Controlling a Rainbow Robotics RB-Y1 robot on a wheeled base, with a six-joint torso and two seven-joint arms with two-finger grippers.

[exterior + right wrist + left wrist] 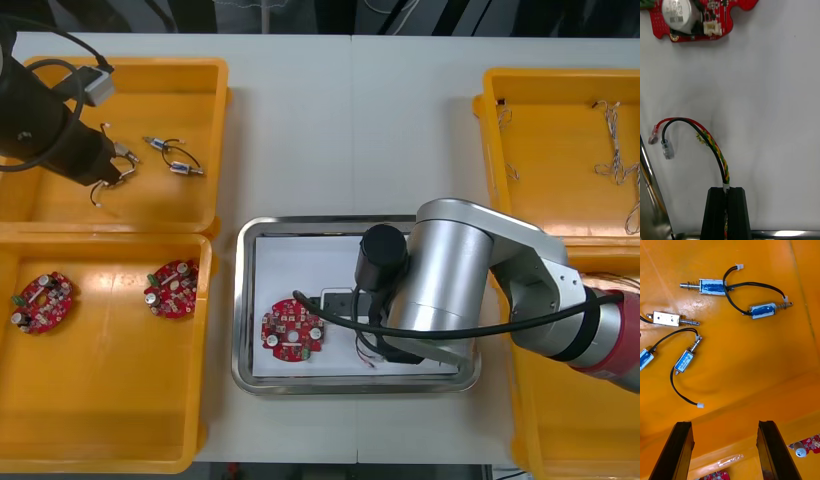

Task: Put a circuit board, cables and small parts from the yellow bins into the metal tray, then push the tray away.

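Illegibly tagged cable (717,150) sits pinched in right tool (727,191).

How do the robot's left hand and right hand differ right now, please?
The left hand stands open and holds nothing; the right hand is shut on a red and yellow cable. The left hand hangs over small metal parts in a yellow bin; the right hand is low over the metal tray, near a circuit board. Both have black fingers.
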